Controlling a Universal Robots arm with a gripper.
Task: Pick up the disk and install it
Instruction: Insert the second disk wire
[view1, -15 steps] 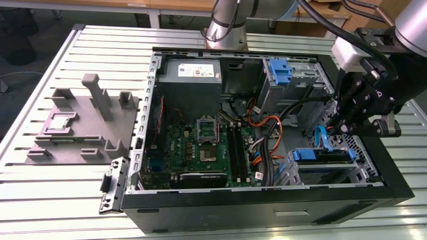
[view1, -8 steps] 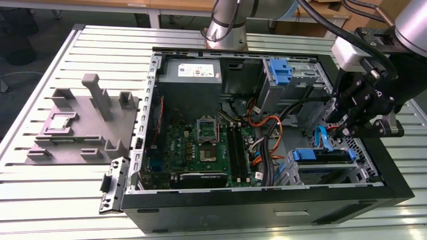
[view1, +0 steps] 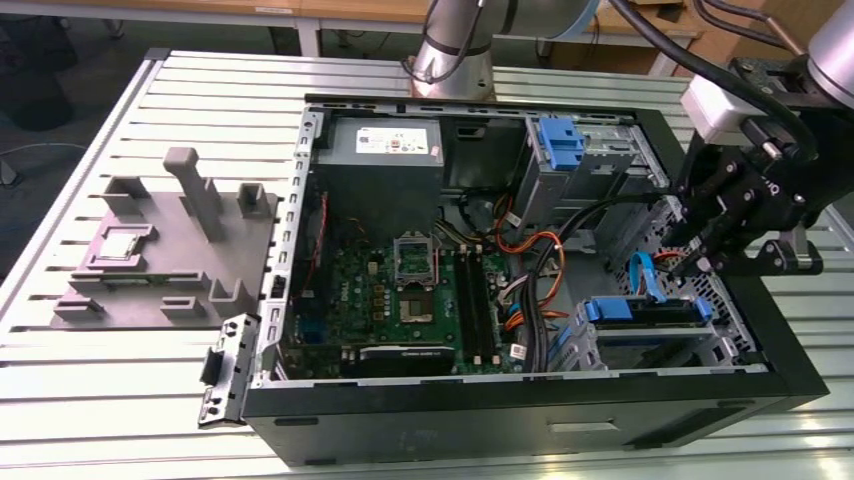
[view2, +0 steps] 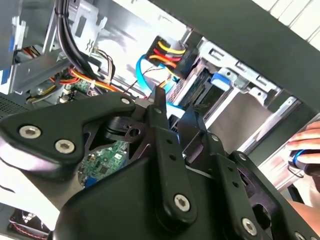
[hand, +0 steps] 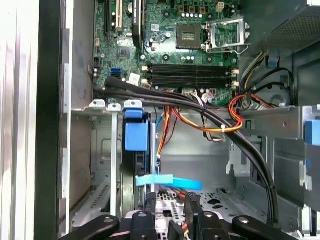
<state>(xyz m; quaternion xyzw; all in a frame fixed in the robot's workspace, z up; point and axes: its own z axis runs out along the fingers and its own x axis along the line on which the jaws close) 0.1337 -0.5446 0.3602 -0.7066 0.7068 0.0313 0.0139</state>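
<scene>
The disk (view1: 646, 311) sits in the lower drive cage of the open computer case (view1: 534, 410), at the exterior view's right, with its blue carrier facing out. In the first wrist view it stands edge-on in the cage slot, with the disk's blue carrier tab (hand: 136, 134) on its end. My gripper (view1: 690, 262) hangs just above that cage, open and holding nothing. In the first wrist view a flat blue cable (hand: 169, 181) next to the disk lies ahead of both fingertips. The gripper (view2: 176, 109) and the blue tab (view2: 223, 80) also show in the second wrist view.
A grey power supply (view1: 384, 142) and the motherboard (view1: 400, 290) fill the case's other side. An upper bay holds another blue carrier (view1: 561, 140). Black and orange cables (hand: 220, 125) cross beside the cage. A grey fixture (view1: 160, 250) stands on the table. A person's hand (view2: 307, 142) is outside the case.
</scene>
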